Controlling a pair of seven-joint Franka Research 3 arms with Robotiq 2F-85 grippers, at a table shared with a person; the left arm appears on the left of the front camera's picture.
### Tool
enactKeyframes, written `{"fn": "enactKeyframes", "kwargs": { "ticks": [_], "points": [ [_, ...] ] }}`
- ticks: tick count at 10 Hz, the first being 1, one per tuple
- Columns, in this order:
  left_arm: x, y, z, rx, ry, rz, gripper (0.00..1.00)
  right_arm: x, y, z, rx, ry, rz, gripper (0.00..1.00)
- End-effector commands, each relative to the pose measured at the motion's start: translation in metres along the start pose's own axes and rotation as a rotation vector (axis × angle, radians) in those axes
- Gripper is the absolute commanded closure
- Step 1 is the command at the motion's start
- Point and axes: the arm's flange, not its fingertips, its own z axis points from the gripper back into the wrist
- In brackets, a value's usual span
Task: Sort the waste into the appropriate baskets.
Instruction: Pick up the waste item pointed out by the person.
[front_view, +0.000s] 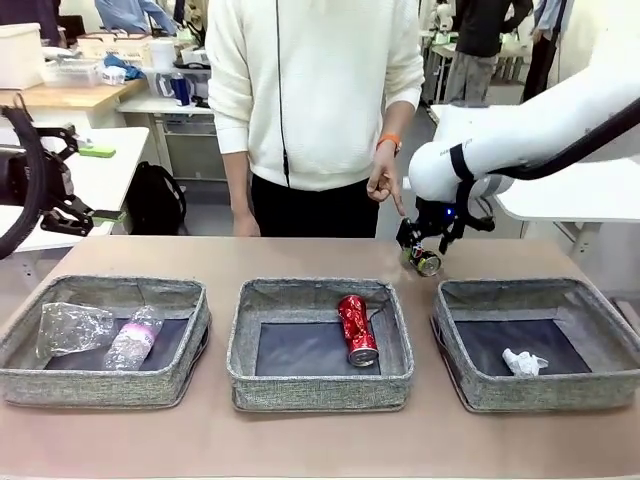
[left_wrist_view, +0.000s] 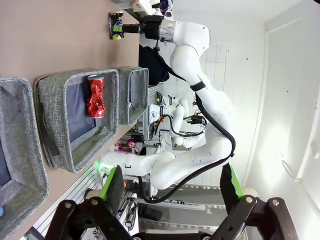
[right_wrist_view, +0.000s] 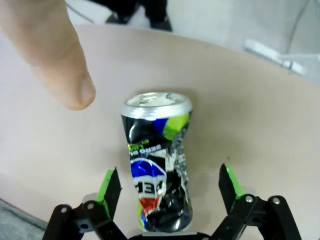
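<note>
Front view: the right gripper (front_view: 424, 248) hangs spread around the dark printed can (front_view: 426, 262) on the table (front_view: 300, 255), beside a person's pointing hand (front_view: 384, 184); the red can (front_view: 356, 329) lies in the middle basket (front_view: 320, 385). Left wrist view: the left gripper (left_wrist_view: 170, 187) is wide apart, empty, off the table's edge. Right wrist view: the crushed can (right_wrist_view: 157, 160) lies between unclenched fingers (right_wrist_view: 111, 186), untouched.

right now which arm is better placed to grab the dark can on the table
The right one. The right gripper hangs open with the dark can lying between its fingers, by the person's finger. The left gripper is open, away at the table's far left.
</note>
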Motion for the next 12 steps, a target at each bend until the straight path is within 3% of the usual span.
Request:
{"fn": "enactKeyframes", "kwargs": {
  "ticks": [1,7,8,9,10,12],
  "points": [
    [-0.0023,-0.0024,-0.0023,-0.01,-0.014,-0.004,0.0,0.0122,-0.0032,-0.0004,0.049,0.047,0.056,0.0],
    [-0.0023,-0.0024,-0.0023,-0.01,-0.014,-0.004,0.0,0.0131,-0.0053,0.0004,0.025,0.042,0.038,0.0],
    [-0.0023,-0.0024,-0.0023,-0.01,-0.014,-0.004,0.0,0.0133,-0.0054,0.0,-0.004,0.046,0.03,0.41],
    [-0.0023,-0.0024,-0.0023,-0.01,-0.014,-0.004,0.0,0.0137,-0.0054,-0.0011,-0.017,0.06,0.029,0.6],
    [-0.0023,-0.0024,-0.0023,-0.01,-0.014,-0.004,0.0,0.014,-0.0054,-0.0015,-0.017,0.064,0.031,1.0],
    [-0.0023,-0.0024,-0.0023,-0.01,-0.014,-0.004,0.0,0.0144,-0.0053,-0.0005,-0.024,0.066,0.032,1.0]
  ]
}}
